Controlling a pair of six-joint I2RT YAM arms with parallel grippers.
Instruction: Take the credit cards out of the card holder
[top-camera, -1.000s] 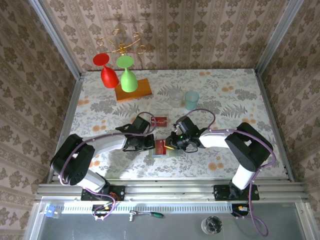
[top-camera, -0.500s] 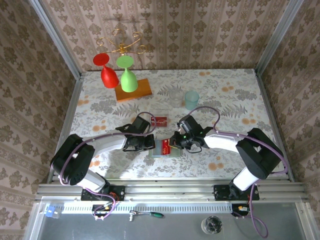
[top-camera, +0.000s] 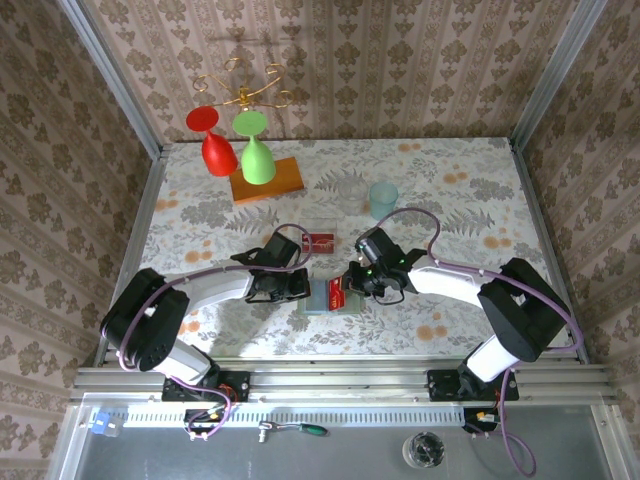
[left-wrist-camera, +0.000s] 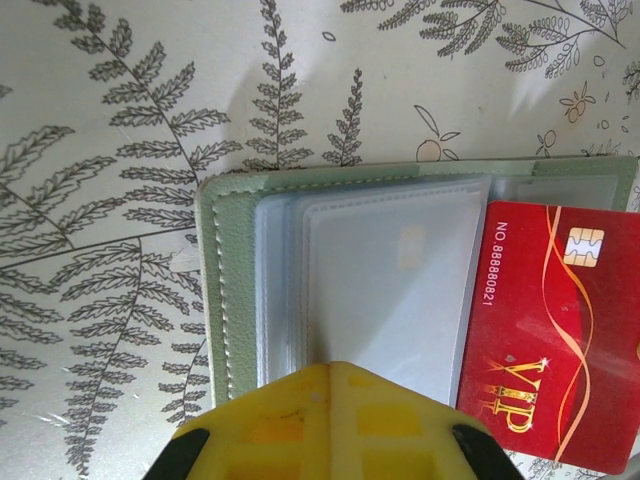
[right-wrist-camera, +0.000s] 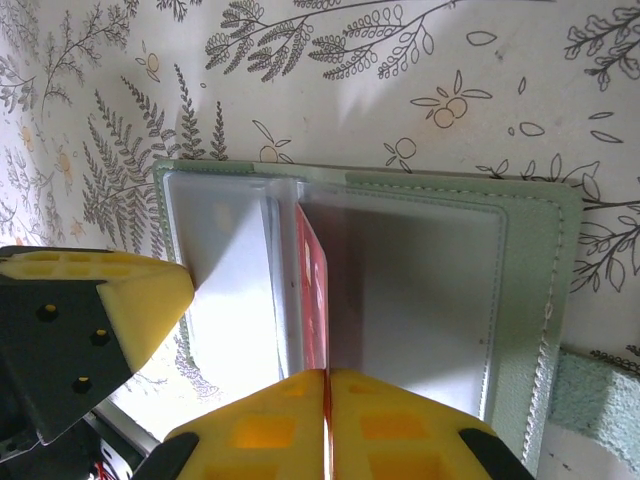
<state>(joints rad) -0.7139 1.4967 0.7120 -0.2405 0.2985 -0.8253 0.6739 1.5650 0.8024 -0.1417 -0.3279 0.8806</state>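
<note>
Open sage card holder (left-wrist-camera: 213, 300), red card (left-wrist-camera: 555, 320) protruding

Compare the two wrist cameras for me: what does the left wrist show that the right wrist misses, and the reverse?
Left wrist: the red card face-on, chip and VIP lettering readable, partly out of the pockets; the shut left gripper sits over the pocket edge. Right wrist: that card edge-on, pinched in the shut right gripper. Both: the open card holder on the floral table.
</note>
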